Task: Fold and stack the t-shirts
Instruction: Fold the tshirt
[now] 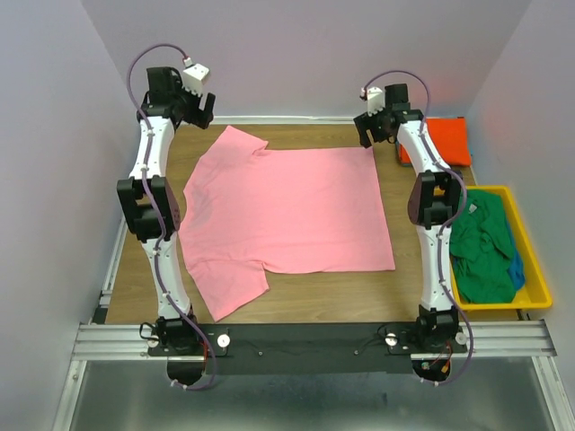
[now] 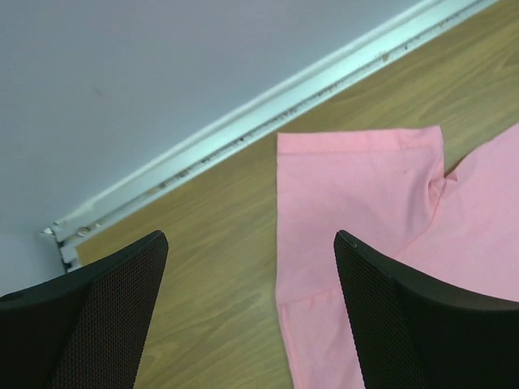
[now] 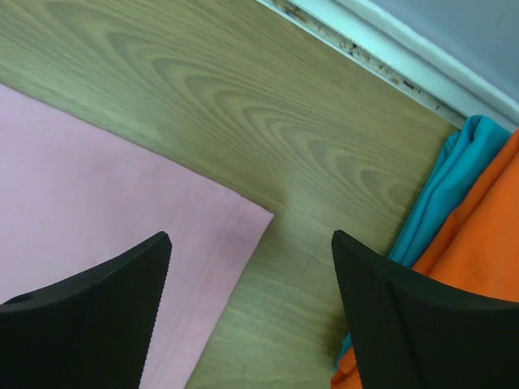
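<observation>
Near edge: both arm bases bolted down, bare worktop [image 1: 359, 296] in front of them. Next out, the pink t-shirt [image 1: 287, 211] lies flat and spread open on the wood, turned sideways: neck and both sleeves toward my left, hem toward my right. It takes up most of the middle. On the right side, just beside the right arm, I see the yellow bin [image 1: 499, 306] with a crumpled green t-shirt [image 1: 481, 242] filling most of it and a blue t-shirt [image 1: 517, 269] peeking out under the green at the bin's outer side. Further out, both arms reach to the far edge. Left claw [image 2: 250, 239] is spread wide and holds nothing. It hangs over bare wood at the far left corner, just beside the far sleeve [image 2: 349, 186] of the pink shirt, with one finger [image 2: 405, 324] over pink cloth. Right claw [image 3: 251, 237] is also spread wide and empty, over the gap between the pink shirt's far hem corner [image 3: 122, 203] and the stack at the far right. That stack is a folded orange t-shirt [image 1: 449, 139] in the far right corner, well apart from the pink one. On the right wrist cam a teal cloth [image 3: 442, 190] shows along its edge, touching the orange. I can't tell whether it lies under or beside. Beyond that, the metal rail and back wall.
</observation>
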Robot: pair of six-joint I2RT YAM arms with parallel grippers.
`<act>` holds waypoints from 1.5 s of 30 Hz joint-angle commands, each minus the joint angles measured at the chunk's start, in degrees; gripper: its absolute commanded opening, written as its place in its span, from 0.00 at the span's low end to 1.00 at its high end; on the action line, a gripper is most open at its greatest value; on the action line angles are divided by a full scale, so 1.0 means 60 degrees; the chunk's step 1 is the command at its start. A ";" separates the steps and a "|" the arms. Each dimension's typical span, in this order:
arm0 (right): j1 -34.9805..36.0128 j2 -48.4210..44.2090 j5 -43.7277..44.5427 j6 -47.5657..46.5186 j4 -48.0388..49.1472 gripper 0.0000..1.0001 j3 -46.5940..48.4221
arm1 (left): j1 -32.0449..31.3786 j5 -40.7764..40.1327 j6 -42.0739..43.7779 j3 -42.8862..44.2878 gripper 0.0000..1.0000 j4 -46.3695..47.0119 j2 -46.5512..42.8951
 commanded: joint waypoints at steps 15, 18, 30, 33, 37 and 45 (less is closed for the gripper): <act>-0.0216 0.1593 -0.0238 0.1223 0.1032 0.60 0.0578 | 0.0076 0.0562 0.0057 0.0057 0.89 -0.0870 0.0852; -0.0216 0.1711 -0.0282 0.1369 0.1120 0.59 0.0563 | 0.0077 0.0445 0.0087 0.0085 0.89 -0.0855 0.0837; -0.0201 0.1711 -0.0663 0.1531 0.1150 0.44 -0.0066 | 0.0091 -0.0200 -0.0029 0.0173 0.89 -0.0943 0.1276; -0.0216 0.1477 -0.0941 0.1502 0.1150 0.34 -0.0403 | 0.0077 -0.0274 -0.0133 0.0436 0.89 -0.0972 0.1670; -0.0216 0.1345 -0.1073 0.1443 0.1150 0.17 -0.0565 | 0.0091 -0.0506 -0.0512 0.1123 0.89 -0.1001 0.2198; -0.0216 0.1125 -0.1176 0.1414 0.1150 0.00 -0.0770 | 0.0033 -0.0947 -0.0705 0.1623 0.82 -0.0987 0.2960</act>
